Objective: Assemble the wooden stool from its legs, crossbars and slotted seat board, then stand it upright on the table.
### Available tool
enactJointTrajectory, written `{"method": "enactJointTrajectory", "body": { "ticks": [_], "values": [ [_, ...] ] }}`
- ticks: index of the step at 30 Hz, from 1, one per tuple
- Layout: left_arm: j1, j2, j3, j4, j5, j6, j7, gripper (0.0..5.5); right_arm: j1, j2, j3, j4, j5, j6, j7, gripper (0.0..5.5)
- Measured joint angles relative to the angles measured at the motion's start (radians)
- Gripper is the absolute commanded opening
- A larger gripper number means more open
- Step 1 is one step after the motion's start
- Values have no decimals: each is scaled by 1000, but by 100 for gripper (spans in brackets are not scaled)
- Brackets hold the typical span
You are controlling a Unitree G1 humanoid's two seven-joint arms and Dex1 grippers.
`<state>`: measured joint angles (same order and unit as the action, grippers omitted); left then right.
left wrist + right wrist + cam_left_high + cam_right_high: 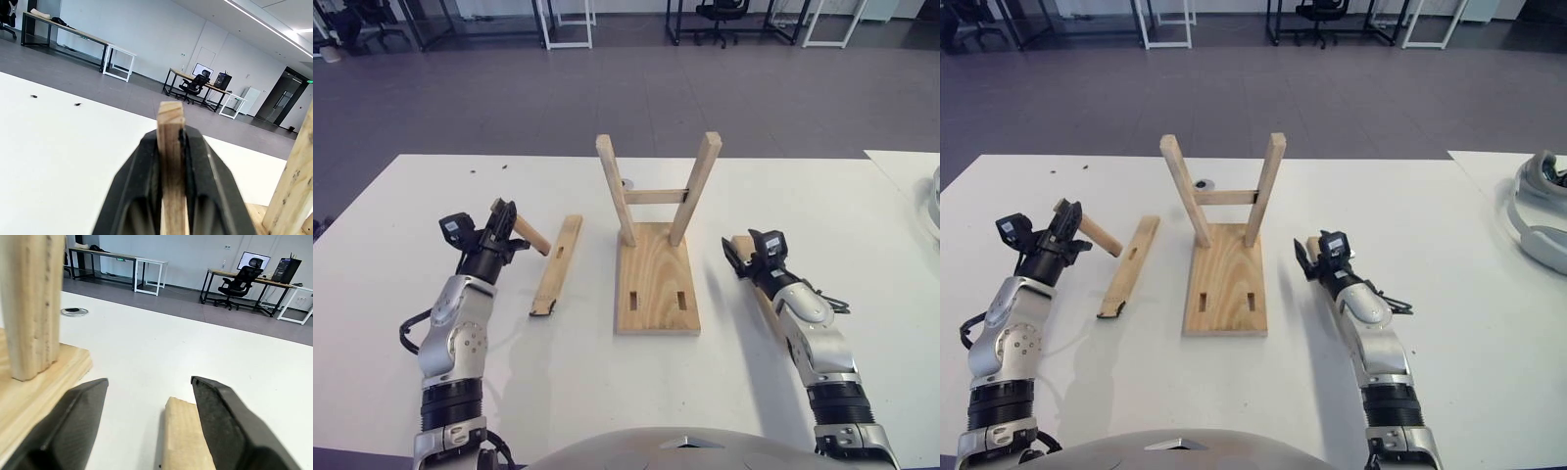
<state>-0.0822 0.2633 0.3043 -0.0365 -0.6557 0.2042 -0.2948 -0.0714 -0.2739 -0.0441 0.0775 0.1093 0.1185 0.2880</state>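
Left wrist view: left gripper (171, 136) clamps a crossbar (171, 115) left of the seat (654, 284); right gripper (149, 386) gapes astride a leg (186, 440) opposite. Closing off-centre could shove it aside.

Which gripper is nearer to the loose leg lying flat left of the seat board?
Left. The left gripper, shut on a short bar, is just beside the leg; the right gripper is beyond the seat board.

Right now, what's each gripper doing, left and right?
Left gripper: closed, holding a short crossbar.
Right gripper: open, fingers either side of a wooden piece, not gripping it.
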Motion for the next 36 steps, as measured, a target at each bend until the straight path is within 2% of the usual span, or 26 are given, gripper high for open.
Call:
{"method": "enactJointTrajectory", "body": {
  "ticks": [5,14,20,29,36],
  "values": [
    [-57,-34,5,37,0,-2,-6,40,5,12,10,32,-34,-64,-14,316],
    [-59,-75,12,158,42,-84,-20,40,11,25,25,63,-54,-93,-18,316],
    [-35,-75,-9,149,86,-106,-7,40,11,29,29,67,-70,-100,-18,316],
    [0,24,-185,140,277,-237,-2,40,10,28,55,66,-119,-116,-25,316],
    [-2,42,-205,161,277,-262,1,40,9,28,66,64,-152,-124,-37,316]
  ]
}}
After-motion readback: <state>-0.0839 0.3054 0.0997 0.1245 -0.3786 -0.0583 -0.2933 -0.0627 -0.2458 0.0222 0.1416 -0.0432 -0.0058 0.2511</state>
